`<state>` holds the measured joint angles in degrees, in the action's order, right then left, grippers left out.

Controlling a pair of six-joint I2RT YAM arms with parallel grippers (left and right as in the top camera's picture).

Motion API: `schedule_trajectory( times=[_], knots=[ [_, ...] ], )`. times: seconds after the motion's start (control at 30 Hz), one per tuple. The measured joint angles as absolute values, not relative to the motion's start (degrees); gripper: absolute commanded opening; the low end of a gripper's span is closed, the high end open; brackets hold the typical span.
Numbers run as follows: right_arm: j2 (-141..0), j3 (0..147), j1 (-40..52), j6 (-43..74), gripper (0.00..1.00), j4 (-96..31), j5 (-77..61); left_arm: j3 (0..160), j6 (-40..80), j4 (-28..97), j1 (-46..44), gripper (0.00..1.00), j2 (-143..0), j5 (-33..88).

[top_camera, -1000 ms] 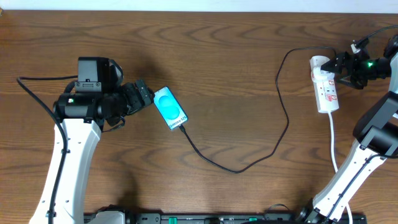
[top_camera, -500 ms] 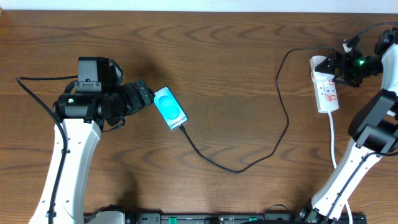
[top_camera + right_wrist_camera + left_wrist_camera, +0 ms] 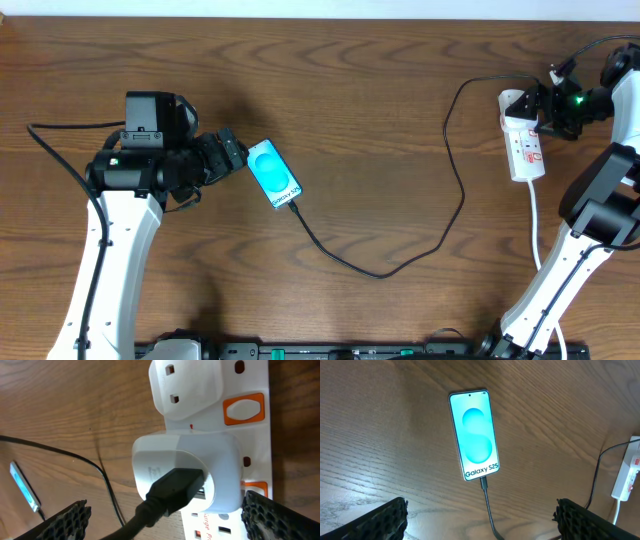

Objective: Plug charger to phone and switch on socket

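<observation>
Status of the task, judged item by item. Left gripper [image 3: 236, 153], left of centre in the overhead view: jaws fully spread, holding nothing, tips just beside the phone's upper end. Right gripper [image 3: 537, 103], upper right: jaws equally wide, empty, poised over the top end of the socket [image 3: 527, 145]. Socket: lies flat at the right edge, with a white adapter [image 3: 200, 470] seated in it and a dark lead running out. Phone [image 3: 274, 173]: face up, left of centre, screen lit cyan. Charger [image 3: 380, 275]: loops across the centre from socket to phone; its plug tip [image 3: 483, 481] sits in the phone's lower edge. Plugging in therefore appears complete. Switching on looks outstanding; the position of the orange switch [image 3: 243, 410] cannot be read.

Surface: dark wood-grain table [image 3: 350, 60], otherwise bare. Room: only a pale strip along the top edge shows.
</observation>
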<state>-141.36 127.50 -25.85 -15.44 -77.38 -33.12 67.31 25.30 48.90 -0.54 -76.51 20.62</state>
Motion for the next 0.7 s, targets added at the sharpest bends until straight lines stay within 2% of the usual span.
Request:
schedule_trajectory(
  times=[0.7],
  knots=[
    [-141.4, 125.5, -25.8, -15.4, 0.98, -75.8, -31.8, 67.3, 25.3, 49.0, -0.5, 0.95, -76.5, 19.4]
  ],
)
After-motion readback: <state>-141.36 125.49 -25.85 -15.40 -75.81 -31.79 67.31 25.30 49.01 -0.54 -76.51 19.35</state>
